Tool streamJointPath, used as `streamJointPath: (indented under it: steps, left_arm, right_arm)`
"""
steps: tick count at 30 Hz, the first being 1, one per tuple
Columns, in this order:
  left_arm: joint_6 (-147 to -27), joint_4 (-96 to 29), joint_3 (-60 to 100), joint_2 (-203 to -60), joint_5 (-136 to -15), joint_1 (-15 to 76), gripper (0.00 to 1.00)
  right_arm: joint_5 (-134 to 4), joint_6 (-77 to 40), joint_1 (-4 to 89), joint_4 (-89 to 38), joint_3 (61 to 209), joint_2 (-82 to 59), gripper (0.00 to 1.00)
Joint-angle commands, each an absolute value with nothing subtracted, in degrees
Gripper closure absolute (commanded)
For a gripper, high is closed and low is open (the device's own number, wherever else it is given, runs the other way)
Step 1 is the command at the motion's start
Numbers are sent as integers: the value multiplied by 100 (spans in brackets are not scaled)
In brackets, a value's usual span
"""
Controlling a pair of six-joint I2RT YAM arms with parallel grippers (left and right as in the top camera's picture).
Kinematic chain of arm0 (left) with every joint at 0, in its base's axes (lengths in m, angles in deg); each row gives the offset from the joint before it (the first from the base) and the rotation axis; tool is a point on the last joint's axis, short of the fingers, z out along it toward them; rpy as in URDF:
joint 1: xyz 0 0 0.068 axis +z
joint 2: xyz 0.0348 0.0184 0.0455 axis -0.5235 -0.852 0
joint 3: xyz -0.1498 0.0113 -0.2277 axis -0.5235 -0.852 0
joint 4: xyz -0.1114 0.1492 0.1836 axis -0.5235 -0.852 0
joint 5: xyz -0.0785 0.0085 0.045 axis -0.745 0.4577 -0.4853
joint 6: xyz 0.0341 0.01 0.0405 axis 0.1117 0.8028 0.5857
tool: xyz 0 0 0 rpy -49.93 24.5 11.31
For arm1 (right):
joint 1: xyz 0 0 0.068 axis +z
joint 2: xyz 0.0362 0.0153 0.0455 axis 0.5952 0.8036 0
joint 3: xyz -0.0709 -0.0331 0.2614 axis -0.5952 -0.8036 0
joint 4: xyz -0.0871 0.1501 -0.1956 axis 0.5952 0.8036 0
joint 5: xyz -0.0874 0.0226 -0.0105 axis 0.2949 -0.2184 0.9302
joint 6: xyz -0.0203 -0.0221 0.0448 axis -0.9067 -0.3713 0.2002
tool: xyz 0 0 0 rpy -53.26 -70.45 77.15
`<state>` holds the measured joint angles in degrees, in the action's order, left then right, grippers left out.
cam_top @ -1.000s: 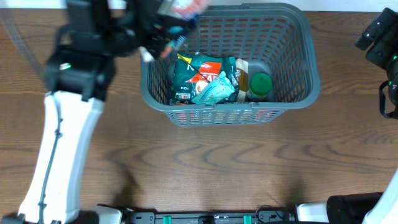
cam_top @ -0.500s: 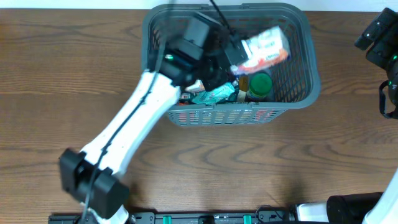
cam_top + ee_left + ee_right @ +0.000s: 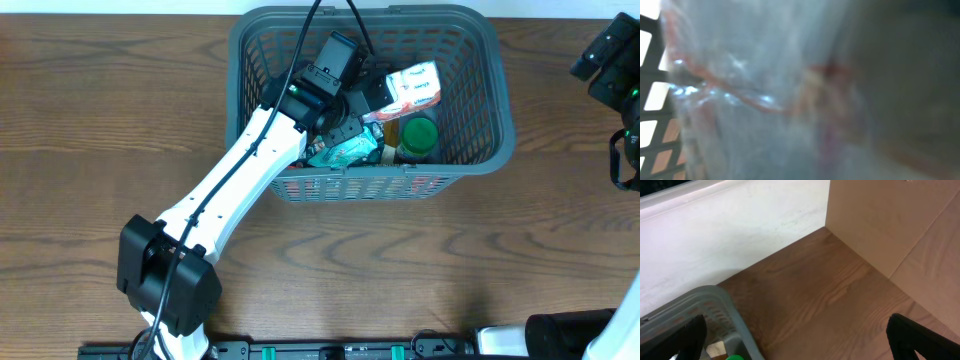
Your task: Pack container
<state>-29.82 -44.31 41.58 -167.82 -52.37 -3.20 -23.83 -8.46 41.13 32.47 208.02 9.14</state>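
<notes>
Slotted grey plastic basket [image 3: 450, 183]: left gripper [image 3: 378, 97] clamps a glossy crinkled packet [image 3: 412, 88], blurred in its wrist view; right gripper [image 3: 797, 336] spread wide.

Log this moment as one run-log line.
phase: placing | left gripper: shut on white-and-red packet, inside shopping basket | right gripper: open, idle right of basket

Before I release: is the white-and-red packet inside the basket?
Inside: overhead shows the packet within the basket rim, beside the green lid.
</notes>
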Motion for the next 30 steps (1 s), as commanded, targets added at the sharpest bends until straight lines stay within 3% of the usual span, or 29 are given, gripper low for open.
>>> streamJointPath:
  steps: [1, 9, 15, 25, 30]
  left_arm:
    - [-2945, -4414, 4188, -16664, -5016, -307, 1]
    - [-3015, -4403, 4190, -16225, -3838, -298, 1]
    - [-3522, -4333, 4199, -15290, -3650, -73, 2]
    - [-5039, -4700, 4199, -13279, -3617, 943, 1]
    - [-5568, -5336, 4199, -12453, -2927, 1536, 1]
  right_arm:
    - [-2289, -766, 4069, 3256, 20798, 918, 1]
    - [-2289, -766, 4069, 3254, 20798, 918, 1]
    - [-2289, -766, 4069, 3254, 20798, 918, 1]
    - [-2289, -766, 4069, 3256, 20798, 918, 1]
    - [-2289, -766, 4069, 3256, 20798, 918, 1]
